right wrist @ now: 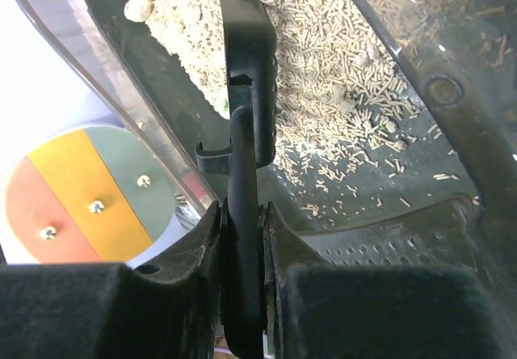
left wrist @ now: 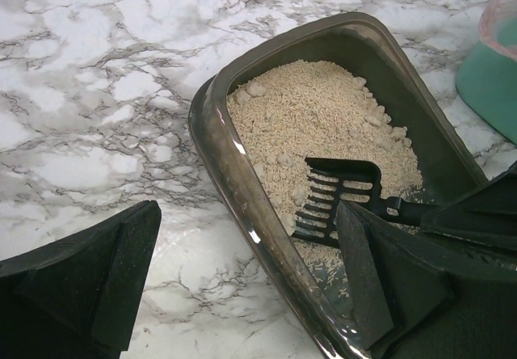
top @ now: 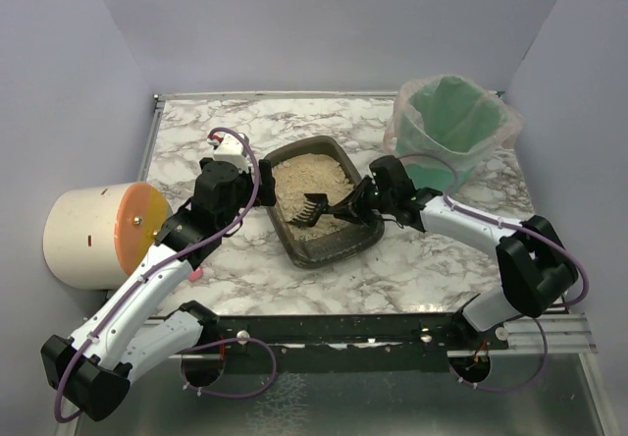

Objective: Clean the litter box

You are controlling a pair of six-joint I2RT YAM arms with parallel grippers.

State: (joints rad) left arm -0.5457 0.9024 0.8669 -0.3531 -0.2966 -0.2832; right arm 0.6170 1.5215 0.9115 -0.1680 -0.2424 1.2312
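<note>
The litter box (top: pixel 329 249) is a dark tray with beige litter heaped at its far end, in the middle of the marble table. My left gripper (top: pixel 261 189) is open and hangs high above the box's left rim (left wrist: pixel 222 149): one finger (left wrist: pixel 89 282) is over the table outside, the other (left wrist: pixel 384 282) is over the box. My right gripper (top: pixel 364 201) is shut on the handle of the black slotted scoop (top: pixel 312 207). The scoop head (left wrist: pixel 335 197) rests in the litter near the box's middle. In the right wrist view the handle (right wrist: pixel 244 213) is pinched between my fingers above the box floor (right wrist: pixel 388 189).
A green bucket (top: pixel 451 127) lined with a clear bag stands at the back right, its edge also in the left wrist view (left wrist: pixel 493 76). A cream cylinder with an orange face (top: pixel 98 232) lies at the table's left edge; its coloured disc shows in the right wrist view (right wrist: pixel 89 201).
</note>
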